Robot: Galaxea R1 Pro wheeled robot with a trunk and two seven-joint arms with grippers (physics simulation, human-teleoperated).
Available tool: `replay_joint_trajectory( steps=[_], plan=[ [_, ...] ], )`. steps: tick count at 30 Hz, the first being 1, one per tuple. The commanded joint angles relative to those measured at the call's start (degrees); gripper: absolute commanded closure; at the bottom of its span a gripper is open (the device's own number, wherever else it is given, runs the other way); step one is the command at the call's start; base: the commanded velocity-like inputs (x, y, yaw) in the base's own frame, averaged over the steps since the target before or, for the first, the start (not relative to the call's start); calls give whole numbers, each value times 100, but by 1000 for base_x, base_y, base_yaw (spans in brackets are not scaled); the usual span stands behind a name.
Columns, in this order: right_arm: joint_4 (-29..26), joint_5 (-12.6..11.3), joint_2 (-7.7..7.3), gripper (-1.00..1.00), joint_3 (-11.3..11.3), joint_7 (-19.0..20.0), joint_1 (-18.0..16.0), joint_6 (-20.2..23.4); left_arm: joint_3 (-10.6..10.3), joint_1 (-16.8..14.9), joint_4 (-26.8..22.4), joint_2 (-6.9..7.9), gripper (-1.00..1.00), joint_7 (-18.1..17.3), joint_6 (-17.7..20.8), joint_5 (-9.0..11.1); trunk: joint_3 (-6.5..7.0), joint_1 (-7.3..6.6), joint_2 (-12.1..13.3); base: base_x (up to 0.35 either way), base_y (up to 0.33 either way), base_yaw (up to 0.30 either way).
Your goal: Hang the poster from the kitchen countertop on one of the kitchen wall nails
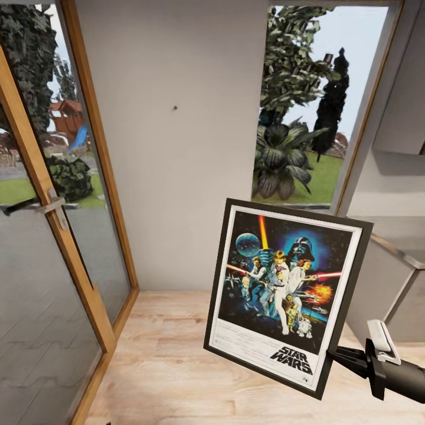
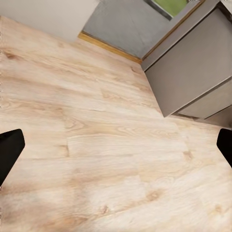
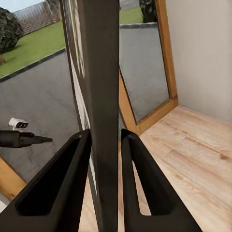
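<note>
The Star Wars poster, black-framed with a white border, hangs in the air over the wooden floor, tilted slightly and facing me. My right gripper is shut on its lower right edge. In the right wrist view the two dark fingers clamp the frame, which shows edge-on. A small dark nail sticks out of the bare grey wall ahead, above and to the left of the poster. My left gripper is open over the floor with nothing between its fingertips. The grey countertop edge shows at the right.
A wood-framed glass door with a metal handle stands at the left. A tall window with plants outside lies right of the nail wall. Grey cabinets sit at the right. Light wooden floor spreads below.
</note>
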Motion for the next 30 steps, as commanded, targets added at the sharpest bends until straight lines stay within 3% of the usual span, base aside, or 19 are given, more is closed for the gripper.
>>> replay_joint_trajectory(
  steps=[1, 15, 30],
  plan=[
    [-1, -5, -1, 100, -2, 27, -6, 71, -48, -5, 2, 1, -100, -11, -28, 45, -14, 5, -13, 157, 163, -1],
    [-1, -3, -1, 100, 4, 27, -6, 71, -48, -5, 2, 1, -100, -12, -28, 45, -14, 5, -13, 94, 85, 0],
    [0, -3, -1, 100, 6, 27, -6, 71, -48, -5, 2, 8, -100, -8, -28, 45, -14, 5, -13, 301, 1, 0]
  ],
)
